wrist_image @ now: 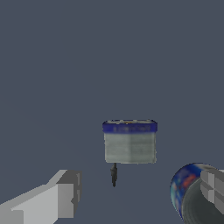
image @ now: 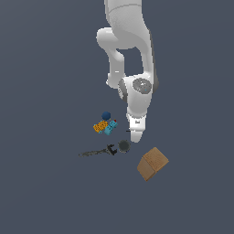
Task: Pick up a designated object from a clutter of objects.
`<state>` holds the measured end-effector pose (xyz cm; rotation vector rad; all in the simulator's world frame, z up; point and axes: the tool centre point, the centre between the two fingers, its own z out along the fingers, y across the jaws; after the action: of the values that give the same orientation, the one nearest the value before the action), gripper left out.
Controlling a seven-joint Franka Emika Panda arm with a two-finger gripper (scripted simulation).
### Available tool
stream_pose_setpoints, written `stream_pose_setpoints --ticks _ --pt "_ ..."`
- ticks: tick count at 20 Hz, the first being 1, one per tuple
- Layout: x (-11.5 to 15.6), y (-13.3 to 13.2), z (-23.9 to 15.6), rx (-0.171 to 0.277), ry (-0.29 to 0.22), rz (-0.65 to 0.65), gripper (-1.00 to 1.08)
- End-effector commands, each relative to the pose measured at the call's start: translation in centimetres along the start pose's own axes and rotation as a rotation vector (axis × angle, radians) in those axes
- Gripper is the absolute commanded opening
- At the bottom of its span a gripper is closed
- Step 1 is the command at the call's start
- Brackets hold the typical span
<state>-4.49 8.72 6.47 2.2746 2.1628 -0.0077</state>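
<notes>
Looking down from the wrist, two pale grey fingers [wrist_image: 61, 192] sit at the near edge of the picture, spread wide apart with nothing between them, so the gripper [wrist_image: 140, 192] is released. Just beyond the gap lies the small block [wrist_image: 130, 146], pale grey-white with a dark blue band along its far edge and a thin dark stub poking out toward the camera; it rests on the bare grey floor [wrist_image: 65, 65], untouched by either finger. Beside one finger shows part of a round grey disc [wrist_image: 190, 197] with a blue patterned rim. In the exterior view the white arm [image: 132, 59] reaches down from above, its tip low over the floor beside the grey disc. A tan box [image: 152, 163] sits nearest the camera, toward the exterior view's right. A dark thin tool [image: 97, 151] lies on the exterior view's left of the disc. Farther back are an orange block [image: 99, 126], a cyan block [image: 110, 127] and a blue ball [image: 106, 115], huddled together.
</notes>
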Motion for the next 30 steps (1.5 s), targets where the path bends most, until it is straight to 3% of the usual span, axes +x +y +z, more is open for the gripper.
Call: stream_pose_setpoints --ticks 1,25,26,30 --pt "0.2 -0.1 0.2 -0.001 0.005 -0.019 1.0" --pt "0.3 -0.1 5.2 -0.001 0.005 -0.022 1.0" --pt "0.3 -0.1 5.2 -0.001 0.005 -0.022 -1.0" --pt "0.3 -0.1 5.2 -0.001 0.005 -0.022 -1.0"
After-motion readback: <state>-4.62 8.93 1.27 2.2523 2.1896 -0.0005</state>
